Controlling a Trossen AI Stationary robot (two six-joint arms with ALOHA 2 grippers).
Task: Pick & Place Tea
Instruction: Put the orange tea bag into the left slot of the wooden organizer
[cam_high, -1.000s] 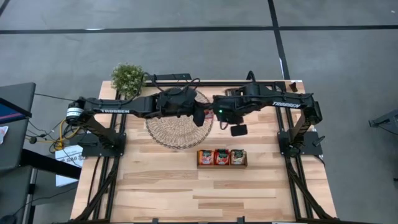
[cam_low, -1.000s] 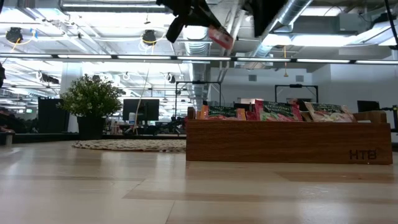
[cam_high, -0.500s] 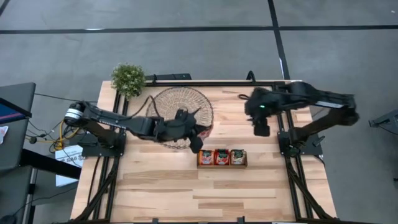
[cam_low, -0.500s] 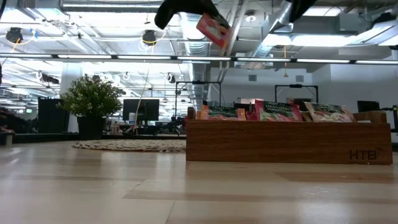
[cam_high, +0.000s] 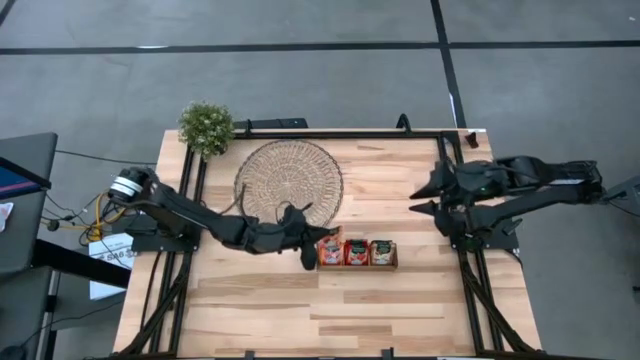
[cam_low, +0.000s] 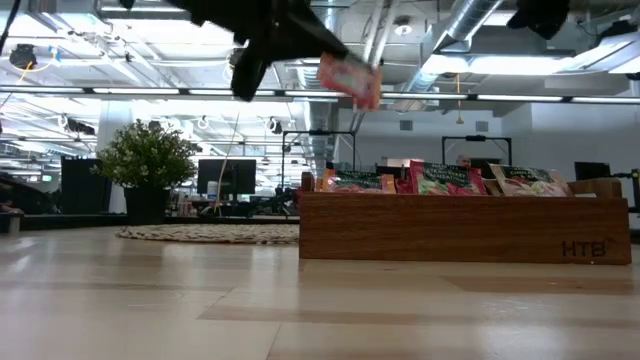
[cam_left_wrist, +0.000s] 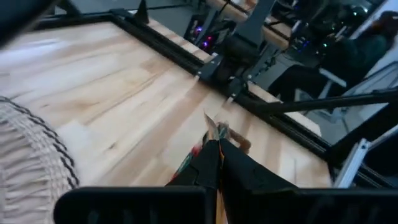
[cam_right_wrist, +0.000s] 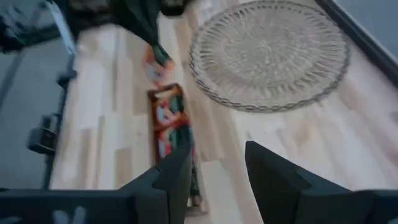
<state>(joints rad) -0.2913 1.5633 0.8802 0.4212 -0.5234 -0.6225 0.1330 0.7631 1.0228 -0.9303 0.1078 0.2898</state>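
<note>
From above, the left gripper (cam_high: 322, 237) is hanging just over the wooden tray's (cam_high: 357, 265) near end, the woven mat (cam_high: 288, 183) behind it. The right gripper (cam_high: 418, 199) is waiting off to the side, fingers spread.

At table height, a red tea sachet (cam_low: 350, 80) is dangling, pinched, above the tray (cam_low: 460, 228).

Past the left wrist's closed fingers (cam_left_wrist: 211, 163), the sachet's (cam_left_wrist: 215, 127) edge is poking out.
</note>
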